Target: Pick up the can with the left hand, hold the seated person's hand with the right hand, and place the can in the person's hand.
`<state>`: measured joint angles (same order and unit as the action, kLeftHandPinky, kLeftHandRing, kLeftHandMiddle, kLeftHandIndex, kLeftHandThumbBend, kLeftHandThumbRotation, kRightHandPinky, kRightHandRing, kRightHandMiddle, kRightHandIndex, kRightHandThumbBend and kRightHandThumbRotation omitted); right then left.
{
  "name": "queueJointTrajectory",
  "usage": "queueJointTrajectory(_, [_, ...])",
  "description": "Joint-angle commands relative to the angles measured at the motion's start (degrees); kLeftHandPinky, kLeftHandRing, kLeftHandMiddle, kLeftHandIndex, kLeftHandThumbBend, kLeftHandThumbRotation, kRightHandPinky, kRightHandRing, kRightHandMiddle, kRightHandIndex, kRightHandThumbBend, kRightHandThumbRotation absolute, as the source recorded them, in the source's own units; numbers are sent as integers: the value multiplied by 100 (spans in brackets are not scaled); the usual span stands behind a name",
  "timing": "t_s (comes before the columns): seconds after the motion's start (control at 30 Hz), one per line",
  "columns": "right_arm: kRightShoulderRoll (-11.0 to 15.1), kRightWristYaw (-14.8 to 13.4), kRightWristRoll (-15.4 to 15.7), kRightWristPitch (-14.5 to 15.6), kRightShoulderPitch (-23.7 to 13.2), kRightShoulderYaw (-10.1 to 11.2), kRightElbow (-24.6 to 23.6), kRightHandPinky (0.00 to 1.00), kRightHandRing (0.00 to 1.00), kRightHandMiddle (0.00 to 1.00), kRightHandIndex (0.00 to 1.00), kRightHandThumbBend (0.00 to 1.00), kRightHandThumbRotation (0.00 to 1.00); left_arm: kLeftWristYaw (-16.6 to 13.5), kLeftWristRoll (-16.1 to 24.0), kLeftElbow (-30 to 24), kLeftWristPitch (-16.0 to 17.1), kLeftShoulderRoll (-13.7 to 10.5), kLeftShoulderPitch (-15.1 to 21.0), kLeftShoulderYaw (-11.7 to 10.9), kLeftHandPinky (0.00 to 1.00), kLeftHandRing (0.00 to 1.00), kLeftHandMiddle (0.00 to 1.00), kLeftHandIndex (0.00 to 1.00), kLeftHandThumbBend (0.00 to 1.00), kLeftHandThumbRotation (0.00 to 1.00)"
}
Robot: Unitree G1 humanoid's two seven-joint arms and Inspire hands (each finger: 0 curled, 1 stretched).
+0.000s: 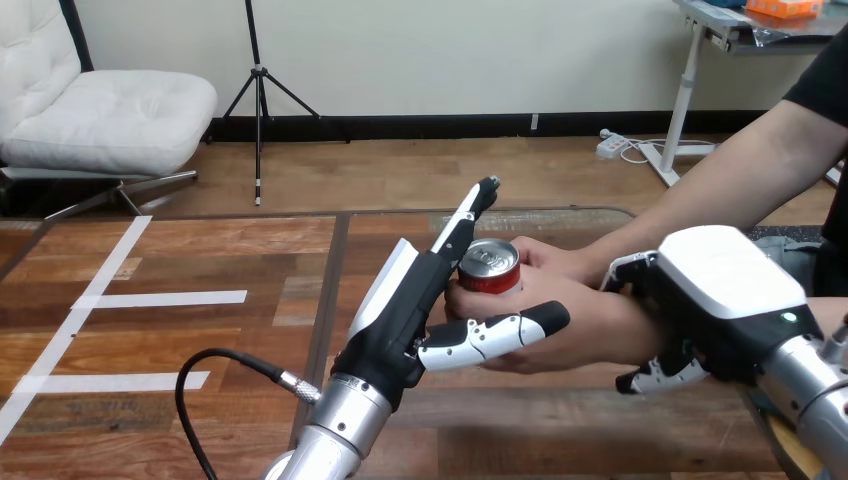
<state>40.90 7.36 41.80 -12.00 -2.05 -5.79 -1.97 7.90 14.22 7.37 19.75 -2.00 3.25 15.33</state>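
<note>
At a wooden table (pixel 200 260), a red can (pixel 490 268) stands upright in the cupped hands of a person seated at the right. The person's nearer hand (pixel 580 335) wraps it from below and the farther hand (pixel 555 258) steadies it from behind. The robot's left hand (pixel 410 310) lies open just beside the can's left side. Its fingers (pixel 462 222) are straight and point away from the robot, and its thumb (pixel 500 333) is stretched across the person's nearer hand. The right hand (pixel 720 290) is clasped round the wrist (pixel 625 325) of that nearer hand, with its fingers curled above and beneath it.
</note>
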Motion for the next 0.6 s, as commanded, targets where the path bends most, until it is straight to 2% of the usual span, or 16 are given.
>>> queueJointTrajectory(0.0, [-114, 80, 130, -30, -68, -258, -160, 49, 58, 64, 66, 83, 1, 156, -7, -84, 247, 45, 246, 280, 100, 100, 100, 100, 87, 53])
queueJointTrajectory(0.2, [-81, 190, 237, 19, -56, -267, -208, 63, 71, 75, 74, 87, 3, 144, 2, -60, 288, 51, 247, 264, 100, 100, 100, 100, 86, 51])
queueJointTrajectory(0.57, [-72, 319, 333, 135, 49, -222, -360, 79, 86, 87, 85, 89, 6, 104, 76, -46, 316, 28, 248, 245, 100, 100, 100, 100, 85, 48])
